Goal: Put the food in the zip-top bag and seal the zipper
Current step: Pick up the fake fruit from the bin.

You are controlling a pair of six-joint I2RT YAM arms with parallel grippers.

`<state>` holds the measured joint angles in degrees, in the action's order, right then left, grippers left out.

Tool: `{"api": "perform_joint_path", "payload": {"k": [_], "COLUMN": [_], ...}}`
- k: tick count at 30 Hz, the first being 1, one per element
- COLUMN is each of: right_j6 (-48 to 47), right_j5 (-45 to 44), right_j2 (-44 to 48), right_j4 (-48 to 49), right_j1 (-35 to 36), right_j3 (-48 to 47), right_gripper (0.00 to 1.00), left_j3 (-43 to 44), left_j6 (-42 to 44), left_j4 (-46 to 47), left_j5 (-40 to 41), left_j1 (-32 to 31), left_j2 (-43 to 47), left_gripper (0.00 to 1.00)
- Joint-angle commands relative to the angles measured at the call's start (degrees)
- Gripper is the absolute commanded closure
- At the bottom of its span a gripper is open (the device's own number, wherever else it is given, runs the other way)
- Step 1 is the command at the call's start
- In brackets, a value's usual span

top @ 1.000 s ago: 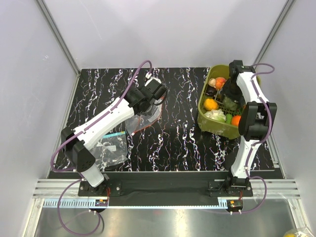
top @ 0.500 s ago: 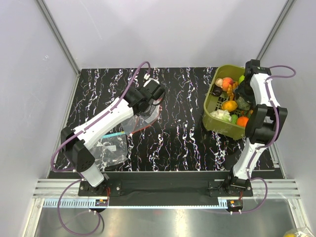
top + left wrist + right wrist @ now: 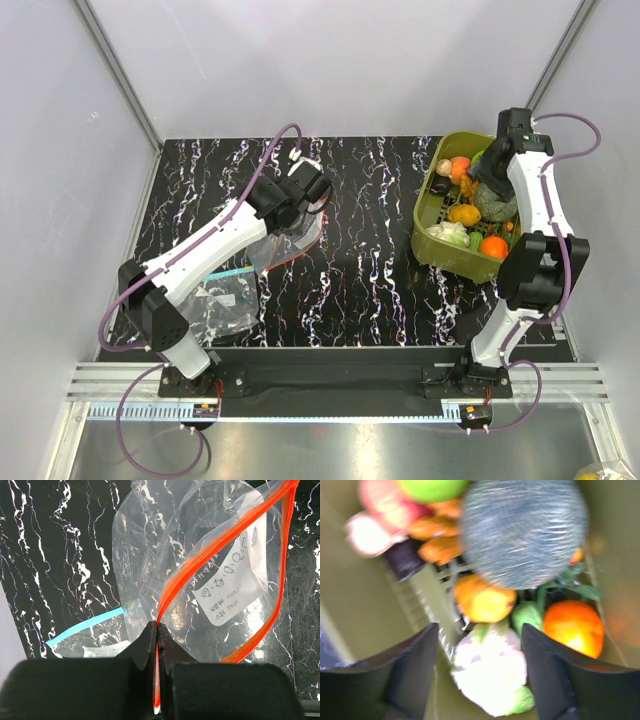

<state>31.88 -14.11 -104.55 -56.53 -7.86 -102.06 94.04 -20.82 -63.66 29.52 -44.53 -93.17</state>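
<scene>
My left gripper (image 3: 159, 630) is shut on the red-orange zipper (image 3: 210, 555) of the clear zip-top bag (image 3: 292, 238), which hangs open below it over the black table; the gripper also shows in the top view (image 3: 305, 190). My right gripper (image 3: 480, 640) is open over the olive tub (image 3: 432, 235), with nothing between its fingers. The food lies in the tub: a grey-green netted melon (image 3: 522, 532), two oranges (image 3: 573, 627) (image 3: 484, 599), a white and green vegetable (image 3: 492, 672), a green apple (image 3: 432, 487) and a peach (image 3: 370, 527). The right wrist view is blurred.
A second clear bag with a teal-blue strip (image 3: 228, 292) lies at the table's front left; it also shows in the left wrist view (image 3: 82, 632). Grey walls enclose the table on three sides. The tub stands at the far right.
My right arm has swung towards the back right and the tub has shifted right with it. My left gripper still holds the bag's zipper in about the same place.
</scene>
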Motion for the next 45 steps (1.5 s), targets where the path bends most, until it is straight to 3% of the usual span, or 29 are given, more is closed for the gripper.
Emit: {"api": "perform_joint_path", "payload": {"k": [1, 9, 19, 36, 37, 39, 41, 42, 45], "right_j6": [-3.31, -1.91, -3.4, -1.56, -1.38, -1.12, -1.12, -1.2, -1.03], "right_j5": [3.99, 5.85, 2.33, 0.13, 0.13, -0.3, -0.39, -0.48, -0.13], "right_j2": [3.13, -4.95, -14.0, -16.99, -17.17, -17.35, -17.26, -16.92, -14.64], "right_j4": [3.88, 4.32, 7.66, 12.41, 12.5, 13.29, 13.73, 13.64, 12.06], "right_j1": [2.49, 5.75, 5.84, 6.54, 6.63, 6.71, 6.71, 6.71, 6.71], "right_j3": [0.28, -4.54, -4.55, 5.2, 5.29, 5.47, 4.95, 4.59, 3.19], "right_gripper": [0.3, 0.47, 0.47, 0.46, 0.59, 0.73, 0.94, 0.99, 1.0], "left_j3": [-0.78, -2.46, -2.28, -1.67, -1.58, -1.4, -1.31, -1.23, -0.96], "left_j6": [-0.19, 0.16, 0.87, 1.13, 1.04, 1.13, 1.13, 1.04, 1.04], "left_j4": [1.52, 2.22, 2.22, 0.99, 0.82, 0.64, 0.55, 0.47, 0.38], "left_j5": [-0.69, -0.69, 0.45, 1.59, 1.6, 1.94, 2.03, 1.95, 1.86], "left_j1": [0.24, 0.32, 0.41, 0.76, 0.76, 0.85, 0.76, 0.94, 1.03], "left_j2": [2.81, 3.78, 3.87, 3.08, 2.9, 2.82, 2.73, 2.64, 2.29], "left_gripper": [1.0, 1.0, 1.0, 1.0, 1.0, 1.0, 1.0, 1.0, 1.0]}}
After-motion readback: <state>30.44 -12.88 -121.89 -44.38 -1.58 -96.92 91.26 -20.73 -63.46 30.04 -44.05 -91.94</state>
